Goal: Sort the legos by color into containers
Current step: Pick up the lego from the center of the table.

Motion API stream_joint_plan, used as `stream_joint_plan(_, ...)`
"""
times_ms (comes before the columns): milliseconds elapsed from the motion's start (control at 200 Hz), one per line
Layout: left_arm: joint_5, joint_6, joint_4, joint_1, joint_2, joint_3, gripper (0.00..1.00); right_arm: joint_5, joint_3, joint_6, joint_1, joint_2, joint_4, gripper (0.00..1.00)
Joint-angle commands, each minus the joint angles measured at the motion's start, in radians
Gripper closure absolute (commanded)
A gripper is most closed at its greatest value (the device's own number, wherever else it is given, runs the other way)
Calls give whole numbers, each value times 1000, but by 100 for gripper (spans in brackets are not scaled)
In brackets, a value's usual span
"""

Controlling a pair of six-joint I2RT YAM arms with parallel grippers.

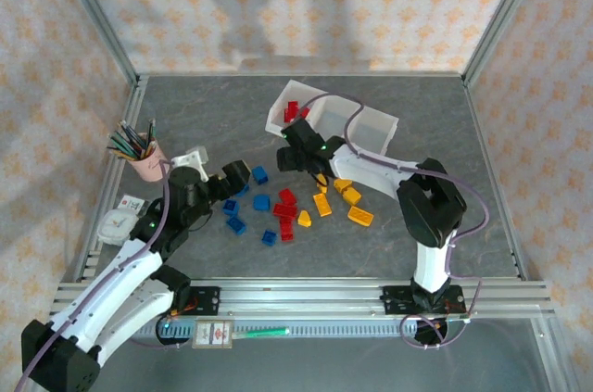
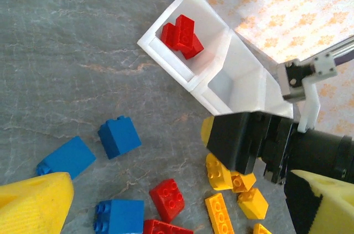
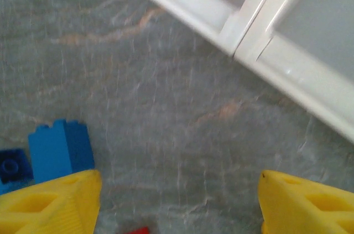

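Note:
The containers are a white three-compartment tray (image 1: 374, 120) at the back centre, also in the left wrist view (image 2: 229, 79) and the right wrist view (image 3: 260, 35). Its left compartment holds red legos (image 1: 295, 112) (image 2: 182, 36). Loose legos lie mid-table: blue (image 1: 261, 201), red (image 1: 285, 211), yellow (image 1: 321, 204). My right gripper (image 1: 302, 160) (image 3: 180, 206) hangs open just in front of the tray, nothing between its yellow fingers (image 3: 52, 201), with a blue brick (image 3: 58, 148) to its left. My left gripper (image 1: 237, 176) (image 2: 177, 206) is open beside the blue bricks (image 2: 119, 136).
A pink pencil cup (image 1: 144, 162) stands at the left, with a white block (image 1: 190, 158) and a round white dial (image 1: 116, 223) near it. Metal frame rails (image 1: 306, 295) line the table. Yellow bricks (image 2: 218, 170) lie under the right gripper's black body (image 2: 249, 140).

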Motion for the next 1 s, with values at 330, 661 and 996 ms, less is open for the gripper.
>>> stream_joint_plan(330,-50,-42,-121,10,-157,-80,1,56,-77,59,130,14,-21,21)
stream_joint_plan(661,-48,-53,-105,10,-136,-92,1,49,-18,32,145,100,-43,27)
stream_joint_plan(996,-47,-59,-82,11,-133,-102,1,69,-7,34,147,153,-43,42)
